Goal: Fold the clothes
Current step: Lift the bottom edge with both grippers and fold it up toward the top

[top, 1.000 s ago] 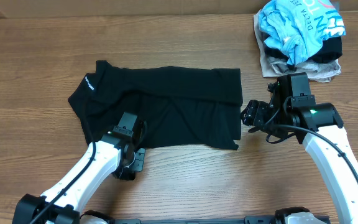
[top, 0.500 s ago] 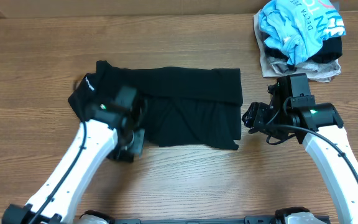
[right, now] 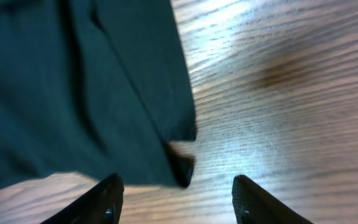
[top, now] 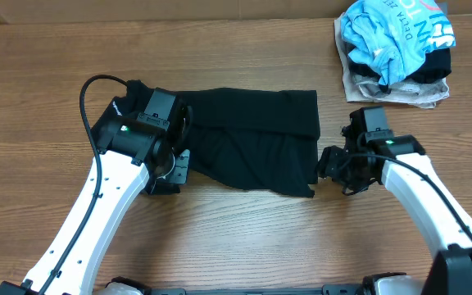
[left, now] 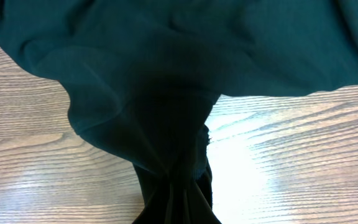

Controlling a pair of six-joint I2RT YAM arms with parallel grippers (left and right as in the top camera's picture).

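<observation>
Overhead camera stares straight down from high up, taking in the whole black long-sleeved soft fabric shirt and the brown wood-grain table around it. Left wrist camera sits tight on the shirt, cloth filling most of its frame. Right wrist camera looks steeply down at the shirt's near right corner, the right gripper showing as 2 black fingers at the bottom edge. All 3 share shirt and table.

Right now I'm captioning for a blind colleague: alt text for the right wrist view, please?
The corner of a black shirt lies on a wooden table, filling the upper left. The right pincer stands open at the bottom edge, its fingers either side of that corner.
</observation>
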